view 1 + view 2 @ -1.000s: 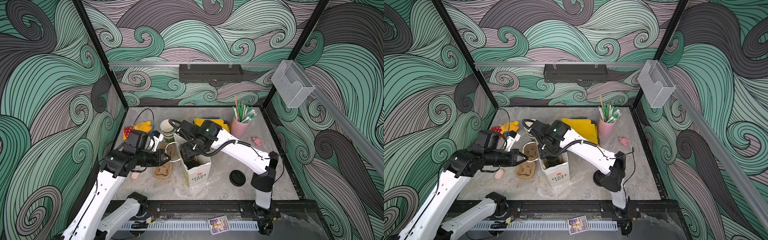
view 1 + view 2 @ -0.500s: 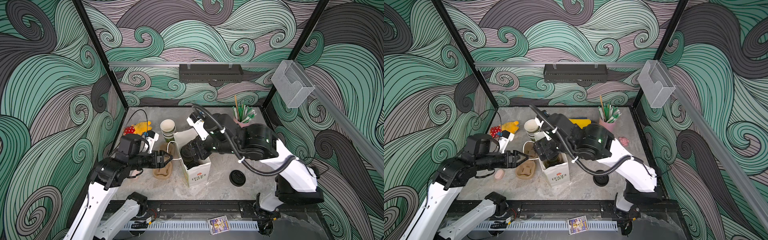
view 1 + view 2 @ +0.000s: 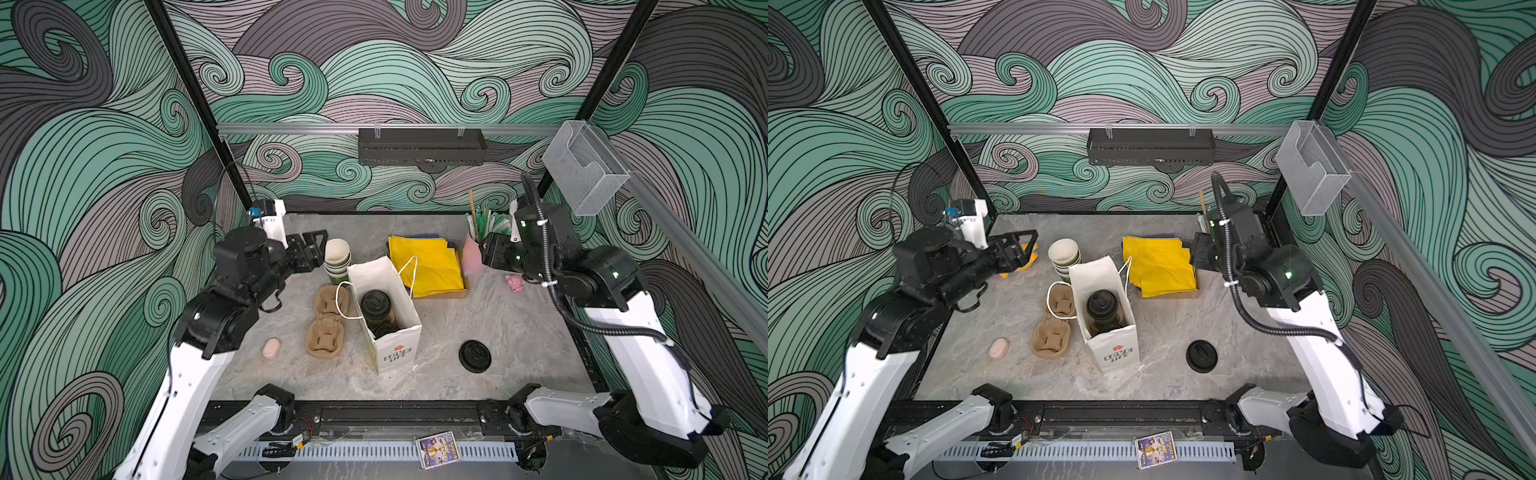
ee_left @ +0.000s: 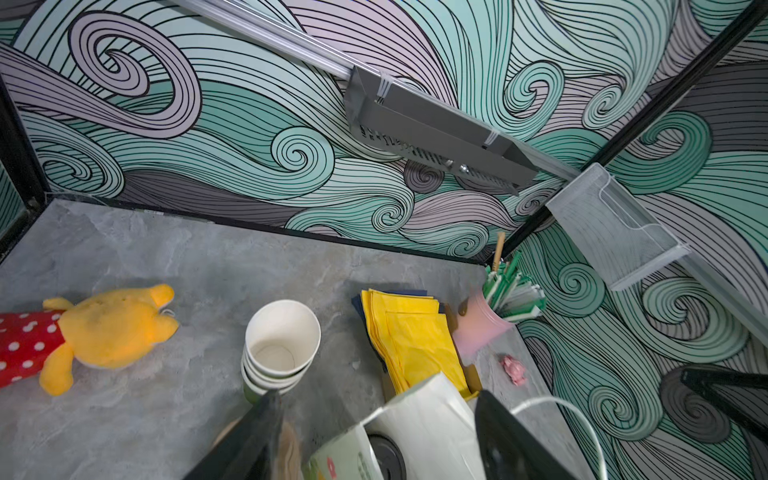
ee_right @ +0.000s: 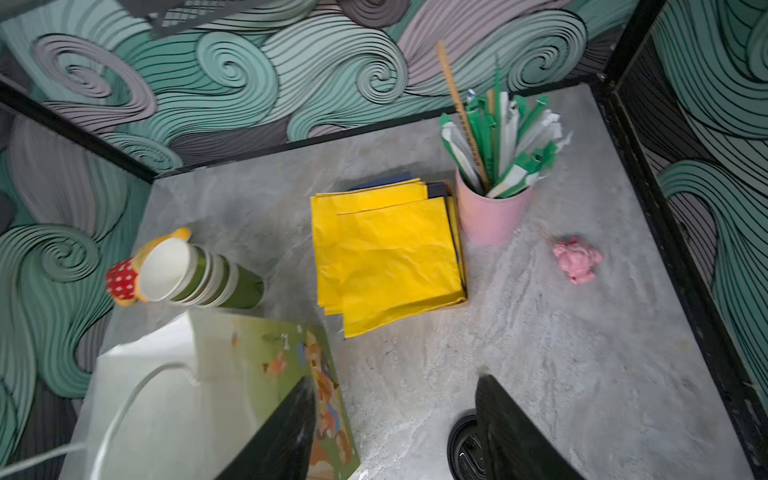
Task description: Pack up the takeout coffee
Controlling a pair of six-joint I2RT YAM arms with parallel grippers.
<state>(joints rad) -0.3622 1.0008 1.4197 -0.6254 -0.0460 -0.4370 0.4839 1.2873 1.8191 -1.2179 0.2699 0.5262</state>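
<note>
Top views: two lidded cups (image 3: 376, 305) in one bag (image 3: 390, 353). Wrist views: left claw (image 4: 374, 395), right claw (image 5: 395, 380) spread.

Two coffee cups are seen inside the white paper bag (image 3: 395, 349), which stands upright and open near the middle of the worktop (image 3: 498, 324). The first cup (image 3: 376, 305) stands upright and is closed with a round black sip lid. The second cup (image 3: 385, 330) is set just beside it, toward the front wall of the bag. It is mostly hidden, and only part of its black lid is seen.
</note>
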